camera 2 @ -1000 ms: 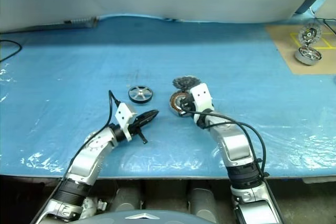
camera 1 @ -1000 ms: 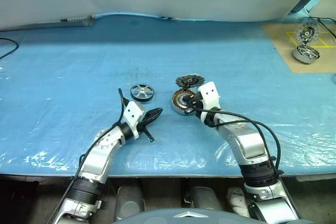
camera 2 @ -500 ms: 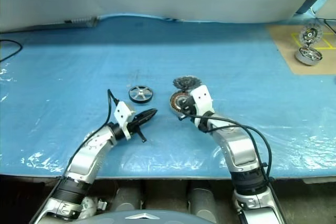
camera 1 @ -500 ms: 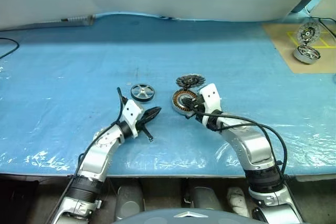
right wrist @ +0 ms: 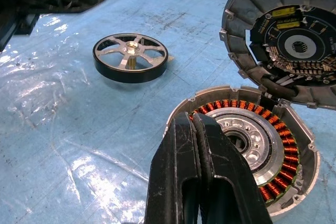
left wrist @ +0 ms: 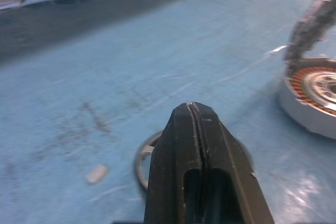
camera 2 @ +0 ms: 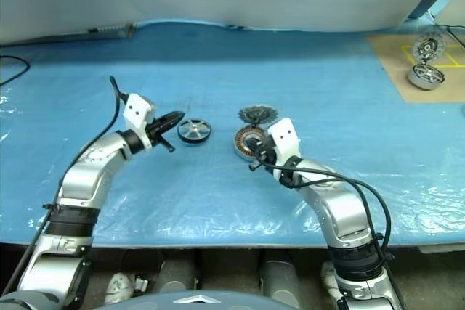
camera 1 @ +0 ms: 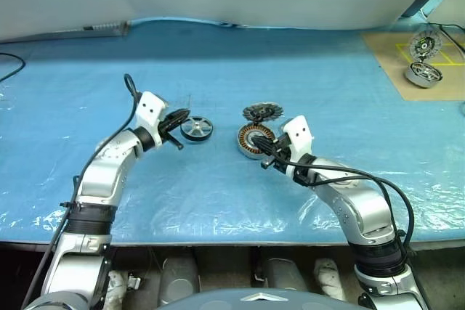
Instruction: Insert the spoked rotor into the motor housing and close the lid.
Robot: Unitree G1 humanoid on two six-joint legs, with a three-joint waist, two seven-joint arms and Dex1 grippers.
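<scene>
Both my tools are closed and hold nothing.
My left tool (camera 1: pixel 176 119) points at the spoked rotor (camera 1: pixel 197 128) just beside it; my right tool (camera 1: pixel 267 156) is at the motor housing (camera 1: pixel 252 139), lid (camera 1: pixel 263 112) standing open.

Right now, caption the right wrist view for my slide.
Shut right gripper over open motor housing; lid upright, spoked rotor beyond.

Two robot arms with smooth silver-grey metal segments joined by black ribbed collars. Each wrist carries a white block with small dark screw holes. A black cable loops loosely along each arm. The left end effector (camera 1: pixel 176 116) and right end effector (camera 1: pixel 266 156) each have two tapered matte black fingers.
</scene>
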